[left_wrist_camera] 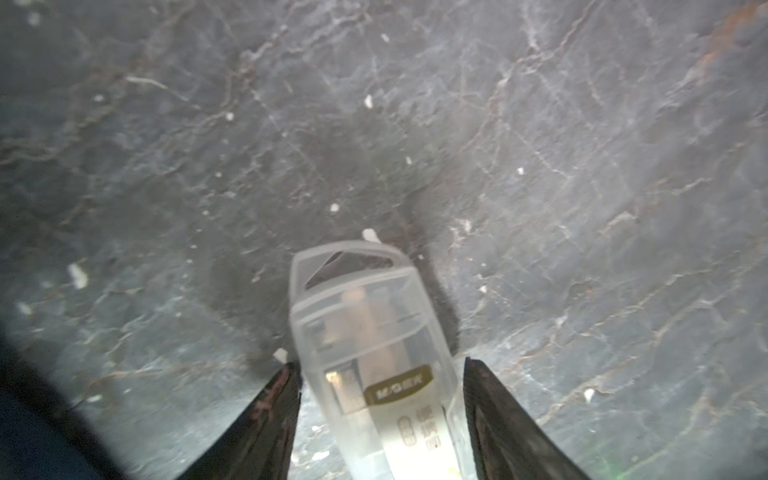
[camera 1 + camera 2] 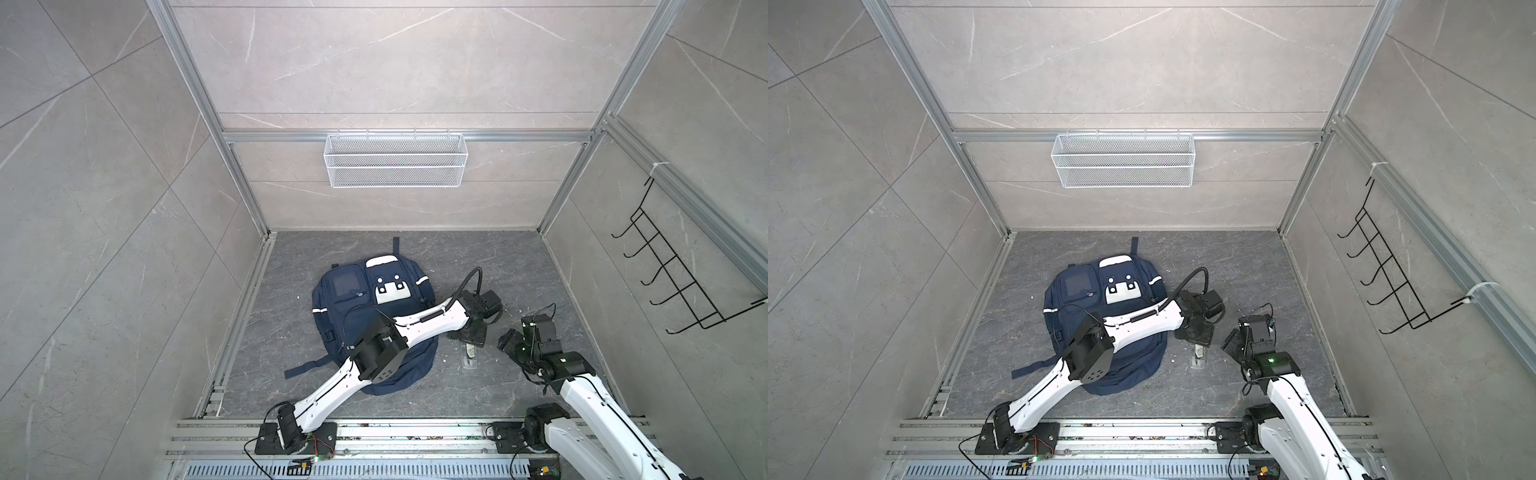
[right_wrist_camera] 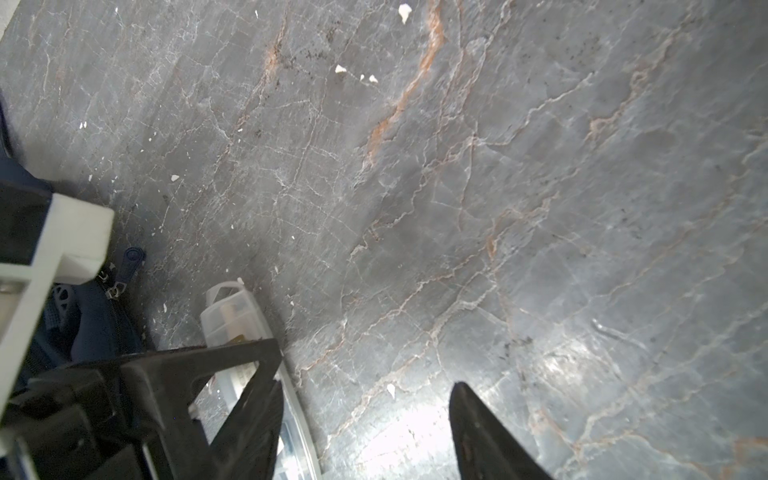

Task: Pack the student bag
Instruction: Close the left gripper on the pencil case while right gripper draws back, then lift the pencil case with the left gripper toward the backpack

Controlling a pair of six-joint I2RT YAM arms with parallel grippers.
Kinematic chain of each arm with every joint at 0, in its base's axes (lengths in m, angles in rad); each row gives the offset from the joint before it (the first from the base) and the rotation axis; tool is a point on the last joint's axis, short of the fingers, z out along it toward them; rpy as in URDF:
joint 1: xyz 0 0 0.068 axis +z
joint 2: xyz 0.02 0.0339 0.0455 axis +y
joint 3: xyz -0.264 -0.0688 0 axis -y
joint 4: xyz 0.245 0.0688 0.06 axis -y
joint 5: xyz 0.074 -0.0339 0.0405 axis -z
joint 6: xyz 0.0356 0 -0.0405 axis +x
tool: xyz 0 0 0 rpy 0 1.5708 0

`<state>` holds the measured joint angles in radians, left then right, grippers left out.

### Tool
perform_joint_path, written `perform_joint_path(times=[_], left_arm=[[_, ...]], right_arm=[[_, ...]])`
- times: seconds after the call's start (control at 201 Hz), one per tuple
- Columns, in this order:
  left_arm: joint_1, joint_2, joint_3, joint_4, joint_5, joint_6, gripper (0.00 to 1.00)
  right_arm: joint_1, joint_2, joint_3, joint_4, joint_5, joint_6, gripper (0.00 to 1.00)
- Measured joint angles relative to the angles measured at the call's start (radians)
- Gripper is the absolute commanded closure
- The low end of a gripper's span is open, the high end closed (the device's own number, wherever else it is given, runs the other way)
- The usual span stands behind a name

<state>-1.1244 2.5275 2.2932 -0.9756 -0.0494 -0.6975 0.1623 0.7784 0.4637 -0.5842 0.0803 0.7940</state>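
Observation:
The student bag, navy with white patches, lies flat on the dark stone floor; its zip edge shows in the right wrist view. My left arm reaches across it to the floor on its right. There my left gripper points down, open, its fingers on either side of a clear plastic case that lies on the floor. My right gripper hovers open just right of the case, with only floor between its fingers.
A white wire basket hangs on the back wall. A black hook rack is fixed to the right wall. Small white crumbs are scattered on the floor round the case. A loose bag strap trails toward the front left.

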Motion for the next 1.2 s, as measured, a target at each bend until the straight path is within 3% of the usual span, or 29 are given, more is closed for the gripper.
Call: perform_joint_path(times=[0.353, 0.463, 1.205], left_arm=[[-0.021, 0.001, 0.016, -0.040, -0.035, 0.003, 0.44], [-0.024, 0.001, 0.017, -0.040, -0.035, 0.002, 0.51], [-0.056, 0.002, 0.011, -0.060, -0.069, 0.008, 0.44]], right_arm=[[0.000, 0.000, 0.000, 0.000, 0.003, 0.000, 0.34], [0.000, 0.000, 0.000, 0.000, 0.003, 0.000, 0.34], [0.000, 0.000, 0.000, 0.000, 0.003, 0.000, 0.34]])
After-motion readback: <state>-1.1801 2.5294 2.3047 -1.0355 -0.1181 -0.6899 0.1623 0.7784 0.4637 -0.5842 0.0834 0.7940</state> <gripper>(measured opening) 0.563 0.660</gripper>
